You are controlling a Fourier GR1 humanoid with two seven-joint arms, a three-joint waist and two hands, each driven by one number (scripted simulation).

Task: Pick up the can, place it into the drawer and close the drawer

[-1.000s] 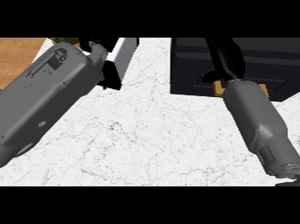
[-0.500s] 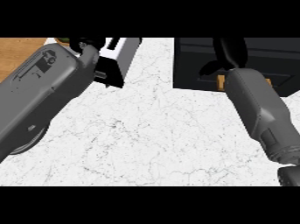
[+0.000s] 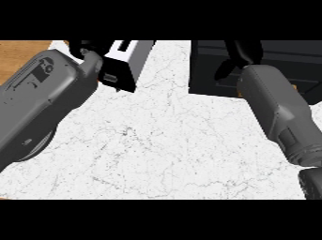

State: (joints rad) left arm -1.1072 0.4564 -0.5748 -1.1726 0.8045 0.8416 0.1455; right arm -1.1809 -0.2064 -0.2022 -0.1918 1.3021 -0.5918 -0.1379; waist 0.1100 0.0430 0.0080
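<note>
Reaching further than half a second ago, the right forearm [image 3: 281, 112] has slid up the view, so the right robot hand [image 3: 241, 52] now hangs over the dark box-like body at the upper right, which I take to be the drawer [image 3: 295, 61]. The can shows nowhere. It may be hidden under that hand or already inside the dark recess, and I cannot tell whether the hand is released or grasping it. If the can is in there, closing the drawer is probably what remains. The left forearm [image 3: 38, 108] has shifted a little to the left, and its left robot hand [image 3: 86, 47] sits at the top edge just beside a black-and-white box [image 3: 125, 61], its state equally unreadable. Between the two arms the marbled worktop [image 3: 163, 140] lies open, giving room to draw back. The drawer's near edge sits close under the right wrist, and a wooden surface [image 3: 18, 54] borders the worktop on the far left.
</note>
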